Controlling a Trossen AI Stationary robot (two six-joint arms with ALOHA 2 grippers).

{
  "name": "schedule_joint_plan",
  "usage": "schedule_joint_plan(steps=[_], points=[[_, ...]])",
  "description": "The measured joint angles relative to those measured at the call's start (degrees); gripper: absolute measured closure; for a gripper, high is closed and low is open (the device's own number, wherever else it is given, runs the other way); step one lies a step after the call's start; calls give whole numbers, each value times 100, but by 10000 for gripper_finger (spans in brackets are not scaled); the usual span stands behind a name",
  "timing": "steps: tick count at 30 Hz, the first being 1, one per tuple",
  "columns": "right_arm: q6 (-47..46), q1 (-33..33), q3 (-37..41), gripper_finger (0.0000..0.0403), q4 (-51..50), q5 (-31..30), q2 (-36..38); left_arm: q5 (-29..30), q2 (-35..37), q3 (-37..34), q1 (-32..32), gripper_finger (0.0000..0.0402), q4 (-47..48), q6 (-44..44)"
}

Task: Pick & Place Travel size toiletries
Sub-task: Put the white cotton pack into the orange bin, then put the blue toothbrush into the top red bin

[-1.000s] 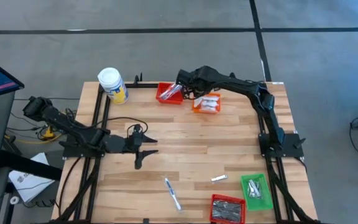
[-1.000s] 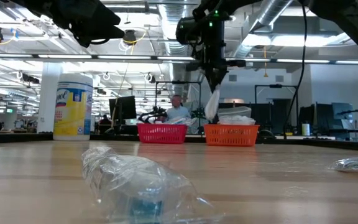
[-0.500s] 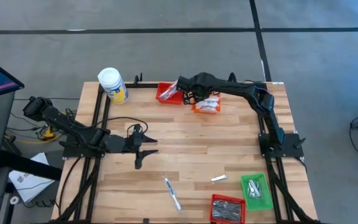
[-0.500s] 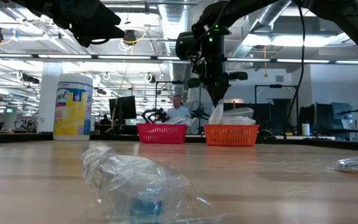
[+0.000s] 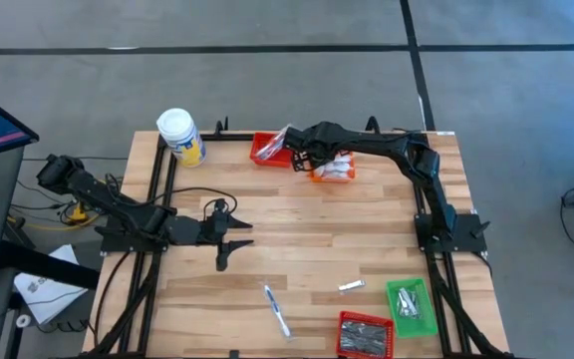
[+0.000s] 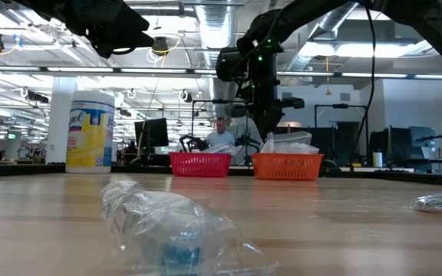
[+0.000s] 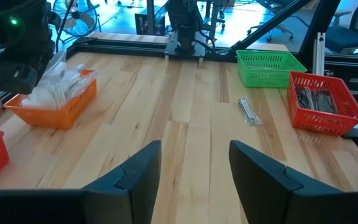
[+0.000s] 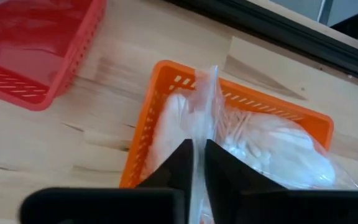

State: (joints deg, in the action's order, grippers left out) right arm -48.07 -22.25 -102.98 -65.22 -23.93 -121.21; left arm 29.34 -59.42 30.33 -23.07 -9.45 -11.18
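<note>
right jaws [image 8: 198, 163] pinch clear packet [image 8: 205, 102] over orange basket [image 8: 166, 81] | left jaws [image 7: 194, 165] spread, empty

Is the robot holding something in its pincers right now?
Yes. The right pincer pinches the top edge of a clear-wrapped packet over the orange basket. The left pincer is open and holds nothing.

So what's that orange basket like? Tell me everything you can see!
The orange basket is small, rectangular and looks like plastic, with slotted mesh walls. It sits upright on the wooden table near the far edge, right beside a red basket. It is heaped with white, clear-wrapped packets that bulge above its rim. The right gripper hangs over one end, jaws pinching a clear wrapper that reaches down into the basket.
</note>
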Motion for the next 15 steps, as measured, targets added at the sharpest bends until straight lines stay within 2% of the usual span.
schedule_joint_plan(steps=[7,15], points=[[277,37,0,292,99,27,0,0,0,0,0,220,2,0],[675,208,-551,188,-477,-565,48,0,0,0,0,220,2,21]])
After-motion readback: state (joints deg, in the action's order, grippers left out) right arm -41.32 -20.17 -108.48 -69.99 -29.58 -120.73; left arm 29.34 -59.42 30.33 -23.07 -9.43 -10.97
